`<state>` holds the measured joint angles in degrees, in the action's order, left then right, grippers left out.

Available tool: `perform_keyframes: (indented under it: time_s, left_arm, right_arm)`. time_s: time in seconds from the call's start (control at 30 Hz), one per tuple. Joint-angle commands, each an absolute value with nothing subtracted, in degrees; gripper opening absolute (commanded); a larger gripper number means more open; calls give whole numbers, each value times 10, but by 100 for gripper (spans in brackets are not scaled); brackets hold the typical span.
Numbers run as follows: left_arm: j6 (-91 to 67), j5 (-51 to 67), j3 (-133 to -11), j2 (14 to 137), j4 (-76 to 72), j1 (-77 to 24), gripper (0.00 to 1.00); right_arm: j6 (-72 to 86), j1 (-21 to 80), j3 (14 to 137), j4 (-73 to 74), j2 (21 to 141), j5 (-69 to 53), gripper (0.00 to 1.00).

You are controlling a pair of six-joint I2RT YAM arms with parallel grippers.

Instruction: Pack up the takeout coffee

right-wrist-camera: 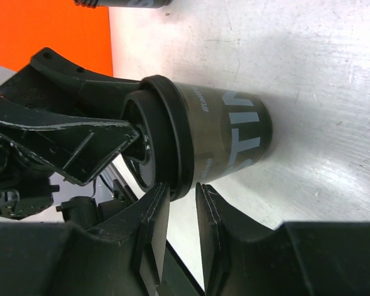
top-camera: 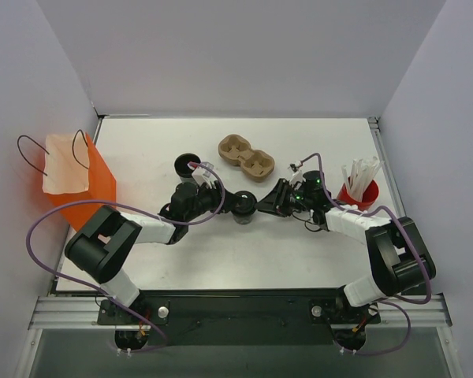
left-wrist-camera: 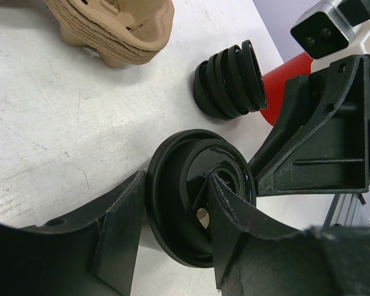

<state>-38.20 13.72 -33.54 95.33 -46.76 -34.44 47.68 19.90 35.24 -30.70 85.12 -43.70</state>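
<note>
The takeout coffee (top-camera: 243,208) is stood mid-table, largely visible from above between both arms. Only at the wrists is the left gripper (left-wrist-camera: 176,203) seen clamped across its lid rim. The right gripper (right-wrist-camera: 182,192) is nearly closed at that rim — whether it grips cannot be told. A lid stack (left-wrist-camera: 230,80) and a cardboard carrier (top-camera: 246,156) are set beyond.

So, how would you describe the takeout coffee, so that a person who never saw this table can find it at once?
On the white table, look at the middle, on the near side of the cardboard cup carrier. The takeout coffee is the small black cup standing there. Unlike the open black cup further back on the left, it wears a round black lid.
</note>
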Motion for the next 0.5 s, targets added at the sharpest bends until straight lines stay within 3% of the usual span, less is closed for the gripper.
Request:
perform_keyframes:
  time_s: [0.0, 0.47]
  left_arm:
    - [-308, 94, -289, 1020, -214, -348, 51]
    - [-322, 95, -282, 1049, -238, -348, 51]
  right_arm:
    - [449, 209, 355, -289, 848, -411, 25]
    - [482, 308, 246, -225, 916, -193, 20]
